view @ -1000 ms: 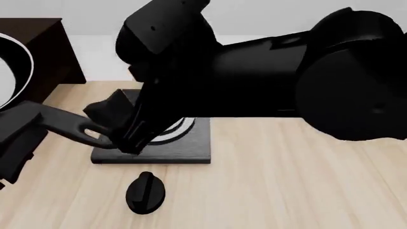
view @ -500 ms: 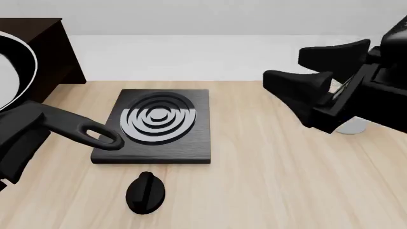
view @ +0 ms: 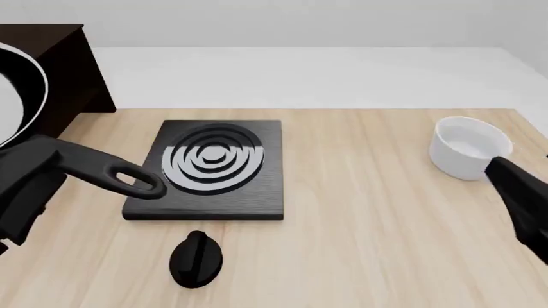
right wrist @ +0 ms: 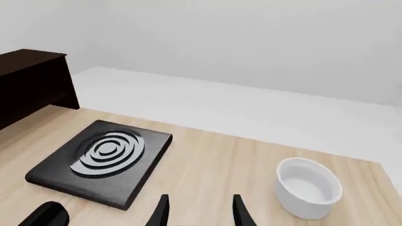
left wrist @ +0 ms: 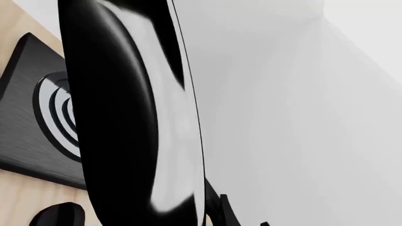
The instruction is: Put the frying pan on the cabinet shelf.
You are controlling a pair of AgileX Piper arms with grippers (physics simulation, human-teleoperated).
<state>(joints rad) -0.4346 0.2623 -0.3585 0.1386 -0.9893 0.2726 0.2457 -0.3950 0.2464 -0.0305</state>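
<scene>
Stove plate is set on the table, left of centre. Knob is placed just in front of the plate, apart from it. Bowl is set on the table well to the right. Cabinet is located at the far left, on the back of the table. Frying pan is held up at the left edge, in front of the cabinet, its handle extended over the plate's left edge.

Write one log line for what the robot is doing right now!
left gripper: shut on frying pan, lifted beside cabinet | right gripper: open, empty, near bowl | stove plate: bare | pan on shelf: not yet
</scene>
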